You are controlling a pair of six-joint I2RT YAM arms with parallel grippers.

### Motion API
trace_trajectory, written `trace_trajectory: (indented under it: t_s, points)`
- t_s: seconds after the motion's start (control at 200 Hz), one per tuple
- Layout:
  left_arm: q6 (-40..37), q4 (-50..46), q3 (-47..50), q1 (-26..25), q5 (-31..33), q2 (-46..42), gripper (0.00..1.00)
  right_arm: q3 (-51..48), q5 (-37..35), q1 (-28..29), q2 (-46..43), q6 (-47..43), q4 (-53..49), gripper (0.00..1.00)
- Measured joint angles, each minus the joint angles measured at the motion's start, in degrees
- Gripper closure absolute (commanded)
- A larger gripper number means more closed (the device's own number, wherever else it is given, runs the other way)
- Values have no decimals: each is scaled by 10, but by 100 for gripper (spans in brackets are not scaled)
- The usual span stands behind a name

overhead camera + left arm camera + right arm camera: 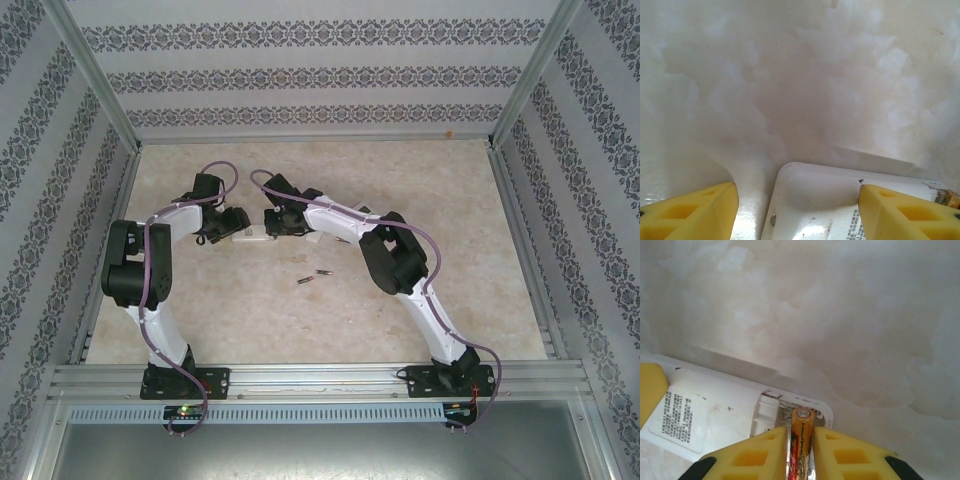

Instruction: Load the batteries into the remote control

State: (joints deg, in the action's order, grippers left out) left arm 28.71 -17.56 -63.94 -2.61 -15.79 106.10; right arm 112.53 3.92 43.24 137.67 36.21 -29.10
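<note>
My right gripper [800, 432] is down over the open end of the remote [720, 407], which lies back-side up a little left of the table's [420, 190] middle, its printed label [677, 417] showing. A gold battery [802, 426] sits between my right fingers [760, 455], over the open battery bay, with its metal tip pointing at the bay's end wall. The fingers stand close on both sides of it. I cannot tell whether they are pressing it, or whether it is seated in the bay.

My left gripper [797, 189] is at the remote's other end, spread wide. One of its yellow fingers [695, 210] stands clear of the remote's rounded corner, and the other overlaps the remote's top face.

Two spare batteries [314, 277] lie loose on the table, near each other, just near and right of the remote.
</note>
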Motion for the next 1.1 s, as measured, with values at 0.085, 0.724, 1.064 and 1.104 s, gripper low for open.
trace_trajectory:
  t_s: [0.085, 0.724, 1.064, 1.104]
  points:
    - [0, 6, 5, 0, 0, -3, 34, 2, 0, 0, 0, 0, -5, 72]
    - [0, 14, 12, 0, -1, -8, 34, 50, -6, -4, 0, 0, -33, 72]
    - [0, 14, 12, 0, -1, -8, 35, 55, -27, -4, 0, -4, -54, 73]
    - [0, 14, 12, 0, -1, -9, 35, 55, -27, -4, 0, -4, -54, 73]
